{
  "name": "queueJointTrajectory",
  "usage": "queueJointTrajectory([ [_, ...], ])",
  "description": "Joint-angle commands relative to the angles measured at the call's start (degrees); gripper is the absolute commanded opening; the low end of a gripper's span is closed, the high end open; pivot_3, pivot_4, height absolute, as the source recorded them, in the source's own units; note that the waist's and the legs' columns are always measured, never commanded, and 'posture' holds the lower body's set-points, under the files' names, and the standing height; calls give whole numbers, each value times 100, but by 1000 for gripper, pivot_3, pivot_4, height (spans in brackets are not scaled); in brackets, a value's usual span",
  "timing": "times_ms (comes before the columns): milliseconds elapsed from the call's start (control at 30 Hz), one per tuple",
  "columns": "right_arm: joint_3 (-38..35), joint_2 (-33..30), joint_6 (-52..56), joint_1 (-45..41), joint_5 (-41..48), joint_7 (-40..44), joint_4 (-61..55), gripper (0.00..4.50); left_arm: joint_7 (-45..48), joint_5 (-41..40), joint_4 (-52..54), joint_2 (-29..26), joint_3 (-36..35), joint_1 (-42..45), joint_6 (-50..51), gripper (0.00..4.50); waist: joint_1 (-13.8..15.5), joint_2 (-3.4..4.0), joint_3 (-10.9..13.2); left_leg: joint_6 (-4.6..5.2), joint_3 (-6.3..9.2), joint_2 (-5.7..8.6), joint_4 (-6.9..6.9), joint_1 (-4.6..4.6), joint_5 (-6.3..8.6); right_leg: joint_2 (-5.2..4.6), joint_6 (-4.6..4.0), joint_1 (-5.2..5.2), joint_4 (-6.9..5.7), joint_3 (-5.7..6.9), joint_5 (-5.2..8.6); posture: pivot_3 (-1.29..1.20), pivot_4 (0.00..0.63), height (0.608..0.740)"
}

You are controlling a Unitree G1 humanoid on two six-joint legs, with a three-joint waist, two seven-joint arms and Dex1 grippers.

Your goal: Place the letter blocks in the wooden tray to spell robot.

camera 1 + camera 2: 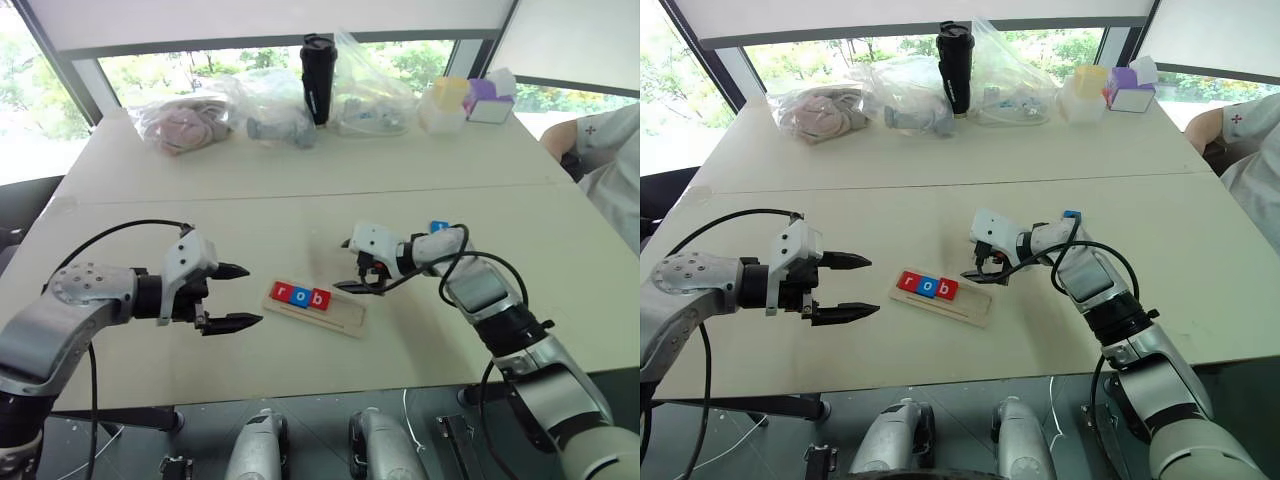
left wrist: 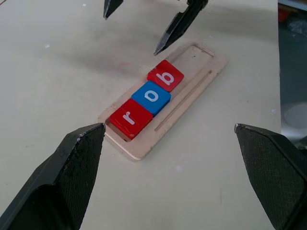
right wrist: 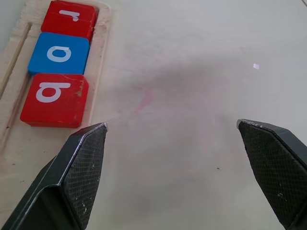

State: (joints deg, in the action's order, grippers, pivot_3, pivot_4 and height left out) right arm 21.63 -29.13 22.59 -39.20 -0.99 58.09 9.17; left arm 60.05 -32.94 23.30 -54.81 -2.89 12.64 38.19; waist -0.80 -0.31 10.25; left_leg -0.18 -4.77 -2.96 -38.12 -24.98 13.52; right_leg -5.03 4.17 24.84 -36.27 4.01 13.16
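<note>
Right end effector point(image 1: 352, 278) spread, empty — just past wooden tray's point(image 1: 345, 322) far long edge

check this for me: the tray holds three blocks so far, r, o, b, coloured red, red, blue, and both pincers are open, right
Not quite: the colours are wrong. In the wooden tray the r block is red, the o block is blue and the b block is red, as the left wrist view shows. The rest holds: three blocks, and the left pincer and right pincer are open.
</note>
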Motion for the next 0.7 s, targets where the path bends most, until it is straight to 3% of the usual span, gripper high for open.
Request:
queueJointTrajectory([
  [33,-38,68,-67,-8,44,46,-264,4477,16,38,49,14,-18,51,-77,4500,1,0,0,0,0,0,0,0,0,0,0,0,0,0,0,0,150,740],
  [700,2,205,79,12,124,191,-599,4477,1,98,-23,89,37,123,-97,4500,7,0,0,0,0,0,0,0,0,0,0,-1,0,0,0,0,150,740],
])
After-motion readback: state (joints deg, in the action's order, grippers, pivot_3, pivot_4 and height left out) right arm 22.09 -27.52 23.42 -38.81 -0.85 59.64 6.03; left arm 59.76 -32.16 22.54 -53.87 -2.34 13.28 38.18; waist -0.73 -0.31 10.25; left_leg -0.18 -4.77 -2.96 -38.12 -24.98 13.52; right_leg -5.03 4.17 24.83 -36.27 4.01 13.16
